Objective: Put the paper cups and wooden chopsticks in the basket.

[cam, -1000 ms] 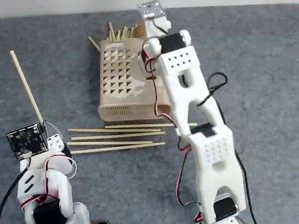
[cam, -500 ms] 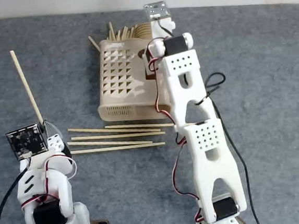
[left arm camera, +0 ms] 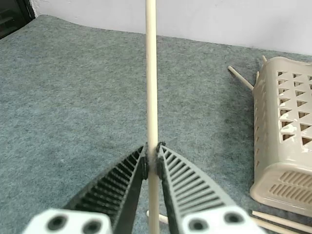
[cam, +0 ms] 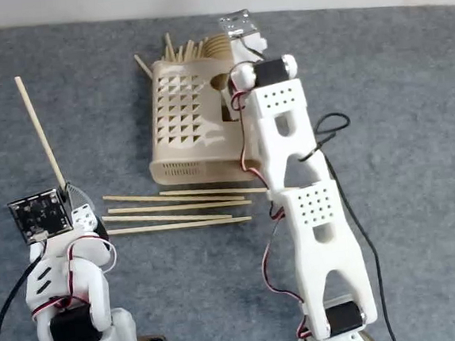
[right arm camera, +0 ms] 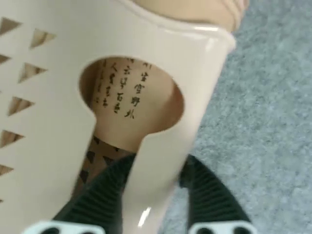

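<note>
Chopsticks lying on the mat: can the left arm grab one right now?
Probably not yet. The left gripper is shut on a chopstick, so it's full. Nothing blocks the way to the loose chopsticks, though.

Basket point(cam: 183, 118) is glossy smooth beige plastic with cut-out holes, and a matt tan paper cup point(right arm camera: 127, 105) shows through its handle hole. Loose chopsticks point(cam: 175, 208) and the held chopstick point(left arm camera: 151, 73) are pale bare wood, matt, lying on or held over a table cover point(cam: 395, 84) of grey cloth, rough and fuzzy like carpet. Left arm point(cam: 70, 280) and right arm point(cam: 321, 234) are white matt plastic shells, while left gripper point(left arm camera: 152, 158) and right gripper point(right arm camera: 156, 166) have black ribbed plastic fingers point(left arm camera: 183, 180), faintly shiny.
</note>
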